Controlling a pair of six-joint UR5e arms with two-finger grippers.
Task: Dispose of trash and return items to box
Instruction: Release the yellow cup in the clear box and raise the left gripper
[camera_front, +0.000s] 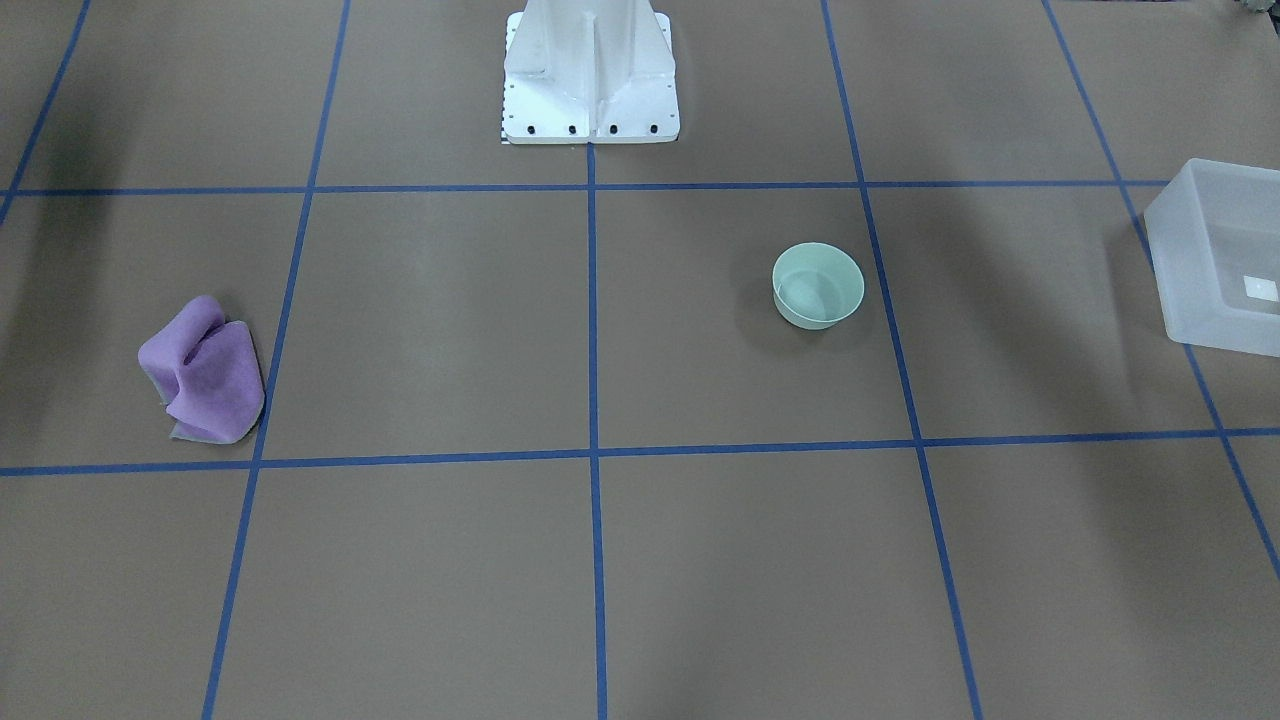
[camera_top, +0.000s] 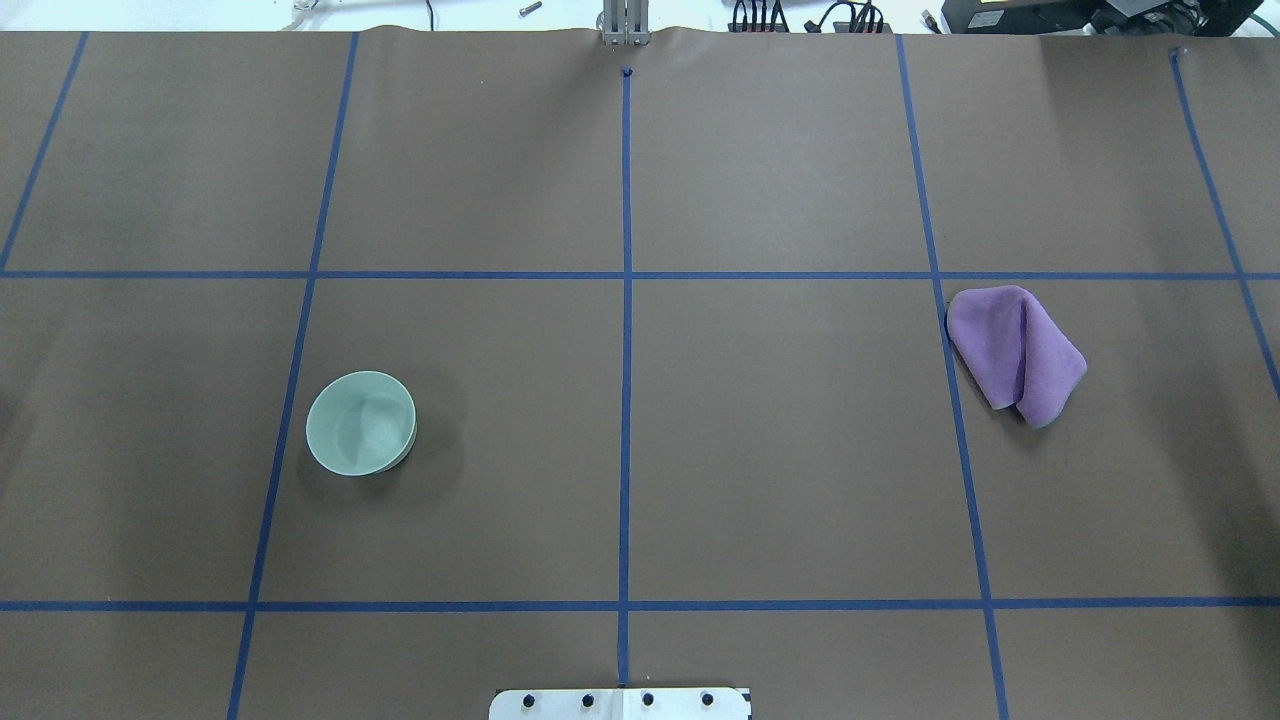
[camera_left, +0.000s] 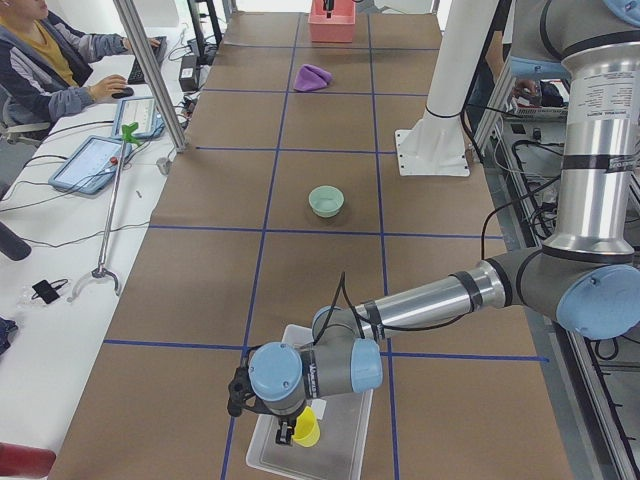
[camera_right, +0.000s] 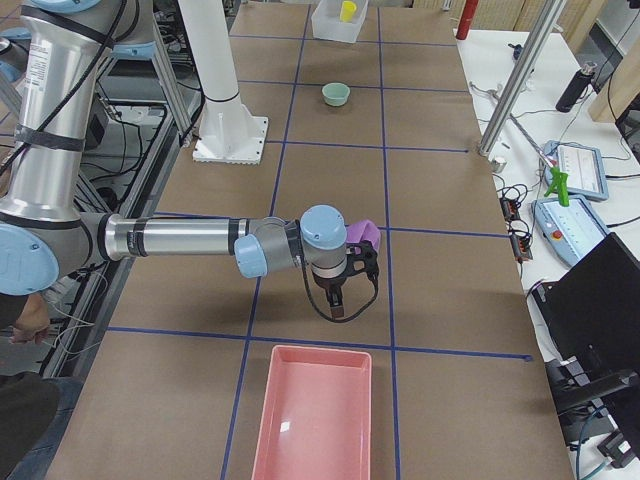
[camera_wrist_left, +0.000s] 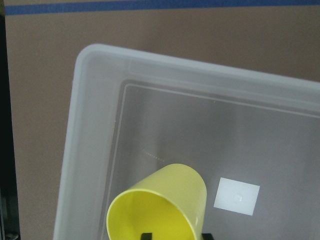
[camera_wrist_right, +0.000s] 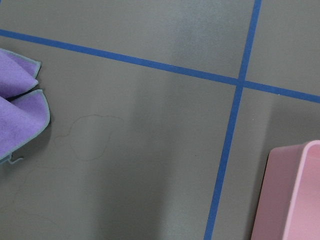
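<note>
Brown paper marked off with blue tape covers the table (camera_top: 780, 450), and on it we read the task as about a third done at best.

At the robot's left end sits the box (camera_front: 1180, 260), the frosted tub. At the opposite end lies a pink tray (camera_right: 315, 430), which we take to be the place for trash; what shows of it holds nothing.

A purple cloth (camera_top: 1015, 355) lies crumpled on the robot's right side, well apart from the tray. If it is the trash, as we judge, that half of the job is not yet begun. The right gripper (camera_right: 338, 303) hangs just beside the cloth, between it and the tray, and its jaws are apart.

The bowl (camera_top: 360, 422) stands upright and empty on the robot's left side, well apart from the box, so it too is waiting.

The cup (camera_wrist_left: 160, 205) is the item being let go. The left gripper (camera_left: 288, 430) is letting go of its rim, as far as the wrist view lets us judge, and leaves it tilted over the box's interior, near the small white label (camera_wrist_left: 236, 196). Its release is already under way, and we cannot tell whether it touches the floor.
</note>
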